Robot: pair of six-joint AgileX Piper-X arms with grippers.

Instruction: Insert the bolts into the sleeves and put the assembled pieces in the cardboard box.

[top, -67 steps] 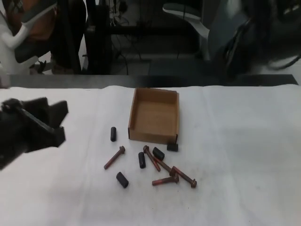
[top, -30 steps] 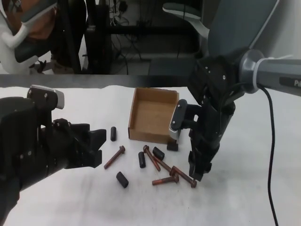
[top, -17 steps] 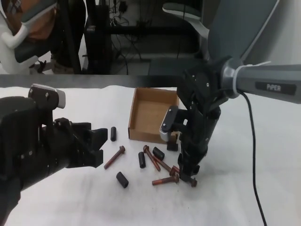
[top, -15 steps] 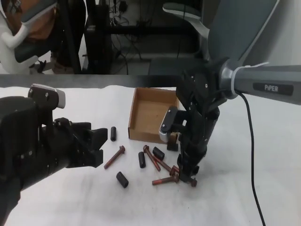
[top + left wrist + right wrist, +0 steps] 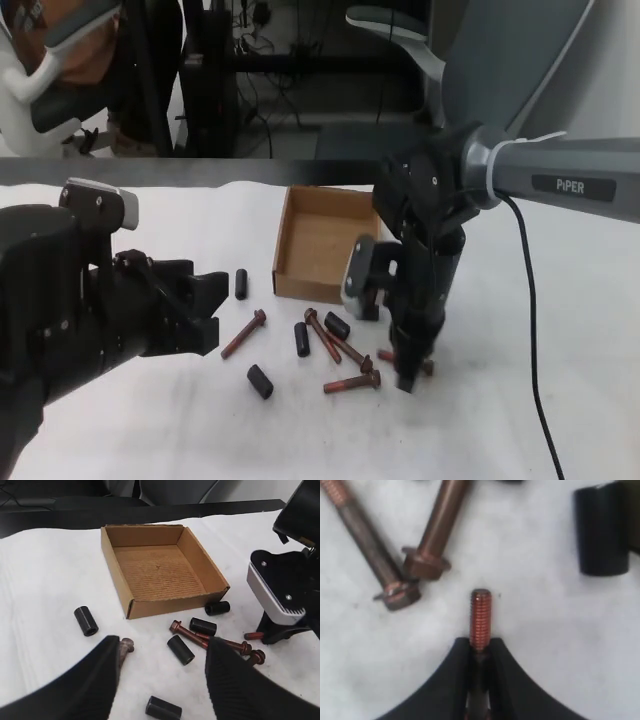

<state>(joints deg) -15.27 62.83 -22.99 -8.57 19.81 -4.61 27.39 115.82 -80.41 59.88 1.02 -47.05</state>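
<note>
R end effector (image 5: pixel 480 646) pinches bolt (image 5: pixel 480 611), threads out.

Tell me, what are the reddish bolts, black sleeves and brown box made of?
Bolts: probably metal with a coppery coating; cut threads, hex heads. Sleeves: smooth matte black, plastic or coated metal, hard to tell. Box: corrugated cardboard; ribbed floor.

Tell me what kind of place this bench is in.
Probably a robotics lab or workshop room. A white-covered bench carries a cabled robot arm, office chairs stand behind it, and cables hang under dark desks.
</note>
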